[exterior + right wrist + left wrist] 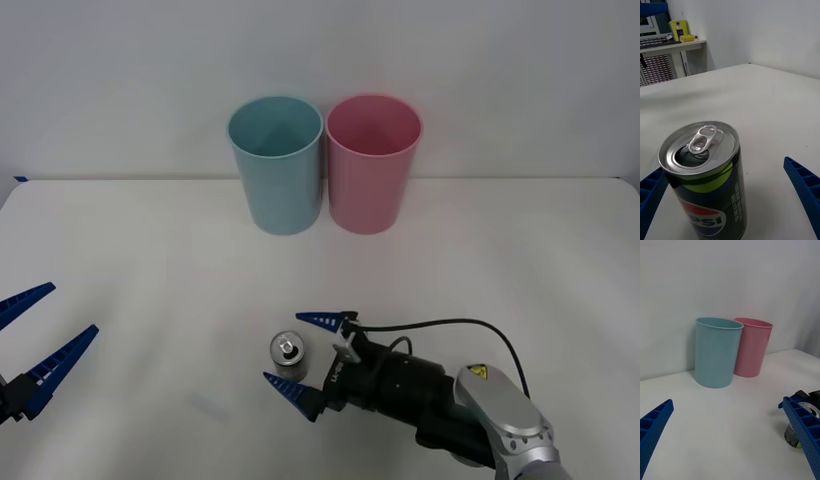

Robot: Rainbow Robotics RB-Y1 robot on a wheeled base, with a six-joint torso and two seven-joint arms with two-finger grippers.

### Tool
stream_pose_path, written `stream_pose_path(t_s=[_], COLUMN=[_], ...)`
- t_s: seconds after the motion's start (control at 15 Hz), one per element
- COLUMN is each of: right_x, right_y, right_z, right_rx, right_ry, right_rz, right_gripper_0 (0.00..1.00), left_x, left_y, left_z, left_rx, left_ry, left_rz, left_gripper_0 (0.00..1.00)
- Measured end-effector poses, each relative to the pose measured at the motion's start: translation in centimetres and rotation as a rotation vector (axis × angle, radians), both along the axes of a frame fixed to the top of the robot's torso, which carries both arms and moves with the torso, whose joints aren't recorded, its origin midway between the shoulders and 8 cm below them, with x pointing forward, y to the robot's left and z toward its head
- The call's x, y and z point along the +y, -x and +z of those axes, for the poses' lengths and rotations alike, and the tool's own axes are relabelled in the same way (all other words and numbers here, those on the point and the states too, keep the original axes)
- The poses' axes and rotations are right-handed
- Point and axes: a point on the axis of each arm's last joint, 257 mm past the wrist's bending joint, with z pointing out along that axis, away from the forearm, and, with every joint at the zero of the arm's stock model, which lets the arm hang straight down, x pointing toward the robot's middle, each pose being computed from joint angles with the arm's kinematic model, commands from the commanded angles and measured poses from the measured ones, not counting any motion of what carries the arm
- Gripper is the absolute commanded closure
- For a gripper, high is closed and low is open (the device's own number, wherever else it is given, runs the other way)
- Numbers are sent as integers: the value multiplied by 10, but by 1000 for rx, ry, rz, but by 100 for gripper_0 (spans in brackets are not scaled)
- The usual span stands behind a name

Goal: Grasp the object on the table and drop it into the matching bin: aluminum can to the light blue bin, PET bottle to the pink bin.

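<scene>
The aluminum can (pixel 288 351) stands upright on the white table (pixel 150 260), silver top and pull tab up, dark body with a yellow-green band (pixel 705 176). My right gripper (pixel 282 347) is open, one blue finger on either side of the can and neither touching it; in the right wrist view the gripper (pixel 722 165) straddles the can. The light blue bin (pixel 276 163) and the pink bin (pixel 372 162) stand side by side at the back of the table. My left gripper (pixel 75 307) hangs open at the left edge, far from the can.
In the left wrist view both bins, light blue (pixel 717 352) and pink (pixel 752 348), stand against a plain wall, with the can (pixel 792 437) half behind a finger. A black cable (pixel 450 325) loops off the right wrist. Bare table lies between can and bins.
</scene>
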Motion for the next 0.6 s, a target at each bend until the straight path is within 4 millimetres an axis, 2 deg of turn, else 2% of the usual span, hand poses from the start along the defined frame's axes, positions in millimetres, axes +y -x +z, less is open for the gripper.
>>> stream_pose_path(t_s=[0.07,0.13,0.6], right_x=[0,0,0], right_y=[0,0,-1], right_z=[0,0,2], right_rx=[-1,-1,-1], right_ry=[1,0,-6], right_rz=[0,-2,0], right_gripper_0=[87,100,100], left_x=[0,0,0], left_y=[0,0,0], left_z=[0,0,0], left_rx=[0,0,0], left_ry=[0,0,0], left_rz=[0,0,0], left_gripper_0=[0,0,0])
